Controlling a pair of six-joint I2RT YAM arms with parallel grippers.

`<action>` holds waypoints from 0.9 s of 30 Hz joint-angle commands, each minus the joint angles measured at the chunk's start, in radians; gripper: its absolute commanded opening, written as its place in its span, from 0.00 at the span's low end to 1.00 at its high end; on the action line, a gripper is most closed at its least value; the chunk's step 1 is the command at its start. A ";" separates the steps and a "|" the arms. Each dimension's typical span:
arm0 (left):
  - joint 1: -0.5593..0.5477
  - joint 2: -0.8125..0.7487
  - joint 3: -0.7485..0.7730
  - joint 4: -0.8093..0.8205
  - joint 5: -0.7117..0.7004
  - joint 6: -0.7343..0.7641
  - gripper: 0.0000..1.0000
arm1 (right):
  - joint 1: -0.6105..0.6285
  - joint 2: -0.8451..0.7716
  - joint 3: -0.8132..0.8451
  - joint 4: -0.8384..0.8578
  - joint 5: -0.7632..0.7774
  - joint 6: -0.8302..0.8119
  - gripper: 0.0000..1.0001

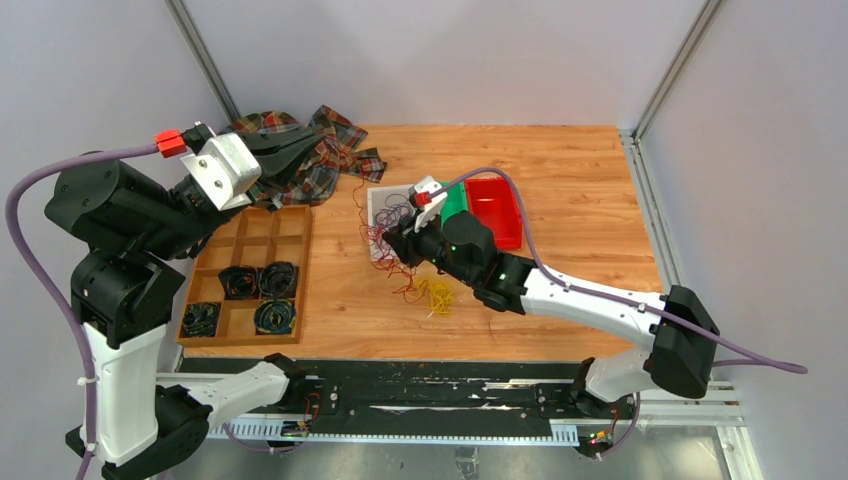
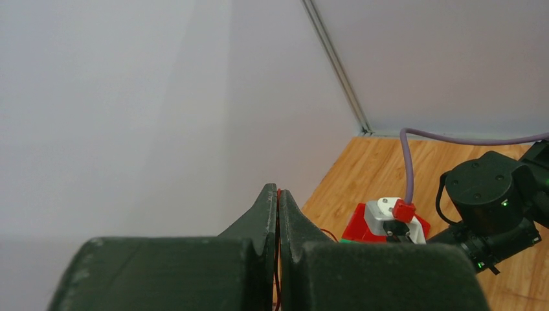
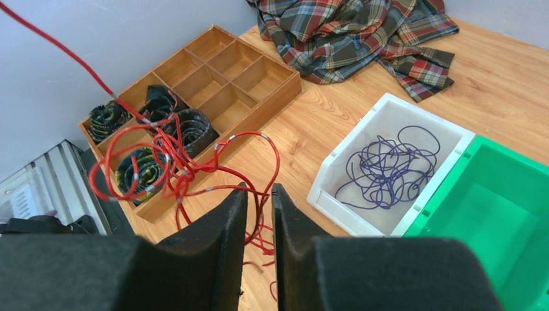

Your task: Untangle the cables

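The red cable (image 3: 175, 175) is a loopy tangle in front of my right gripper (image 3: 259, 191), whose jaws stand a narrow gap apart with red strands passing between them. One red strand runs taut up and to the left. My left gripper (image 2: 278, 193) is raised at the back left (image 1: 316, 143) and shut on a thin red wire. In the top view the red tangle (image 1: 380, 247) lies by my right gripper (image 1: 392, 238). A purple cable (image 3: 388, 162) lies in the white bin (image 3: 336, 194). A yellow cable (image 1: 440, 297) lies on the table.
A wooden tray (image 1: 290, 225) with dark coiled cords stands at the left. A plaid cloth (image 1: 330, 160) lies at the back left. A green bin (image 3: 505, 214) and a red bin (image 1: 495, 210) stand right of the white bin.
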 commanded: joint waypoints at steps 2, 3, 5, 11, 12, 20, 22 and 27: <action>-0.006 -0.014 -0.005 0.005 0.006 0.009 0.00 | -0.010 -0.021 0.022 0.036 0.069 0.021 0.08; -0.007 -0.016 -0.007 0.004 0.003 0.014 0.00 | -0.013 -0.042 0.005 0.035 0.096 0.022 0.03; -0.006 -0.020 -0.007 -0.002 -0.004 0.028 0.00 | -0.030 -0.082 -0.035 0.033 0.119 0.029 0.01; -0.006 -0.029 0.000 -0.010 -0.045 0.074 0.00 | -0.144 -0.251 -0.227 0.004 0.102 0.112 0.00; -0.006 -0.027 0.006 -0.011 -0.059 0.081 0.00 | -0.165 -0.283 -0.262 0.001 0.101 0.124 0.00; -0.006 -0.004 0.069 -0.002 -0.200 0.147 0.00 | -0.226 -0.517 -0.476 -0.136 0.140 0.151 0.01; -0.006 0.000 0.078 0.019 -0.242 0.158 0.00 | -0.227 -0.559 -0.511 -0.190 0.155 0.155 0.01; -0.006 -0.004 0.079 0.125 -0.332 0.171 0.00 | -0.228 -0.660 -0.588 -0.274 0.180 0.173 0.01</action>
